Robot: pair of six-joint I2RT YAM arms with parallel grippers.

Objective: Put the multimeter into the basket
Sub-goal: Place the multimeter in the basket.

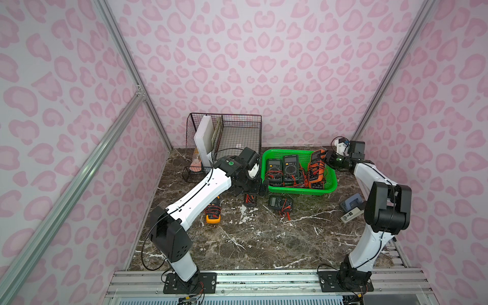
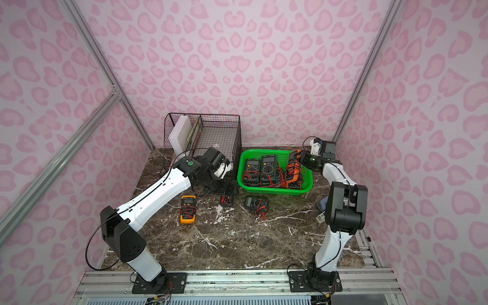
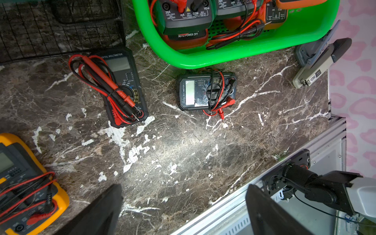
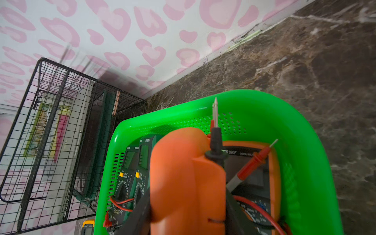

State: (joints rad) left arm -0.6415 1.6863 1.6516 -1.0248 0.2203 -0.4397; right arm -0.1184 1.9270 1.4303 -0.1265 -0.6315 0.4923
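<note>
My right gripper [image 4: 187, 203] is shut on an orange multimeter [image 4: 183, 173], holding it tilted over the right back part of the green basket [image 4: 264, 97]. Both top views show that multimeter [image 1: 318, 155] [image 2: 295, 155] above the basket [image 1: 301, 190]. Below it in the basket lie another orange multimeter [image 4: 254, 179] and two green-black ones [image 1: 274, 169]. My left gripper [image 3: 183, 195] hangs open over bare table left of the basket's front corner, with nothing between its fingers. On the table lie a black multimeter [image 3: 124, 87], a small black one [image 3: 205, 91] and a yellow one [image 3: 26, 183].
A black wire-mesh organizer [image 1: 224, 137] holding a white board stands at the back, left of the basket. A grey punch [image 1: 351, 203] and a white labelled device [image 1: 351, 215] lie near the right edge, beside my right arm. Pink patterned walls enclose the table.
</note>
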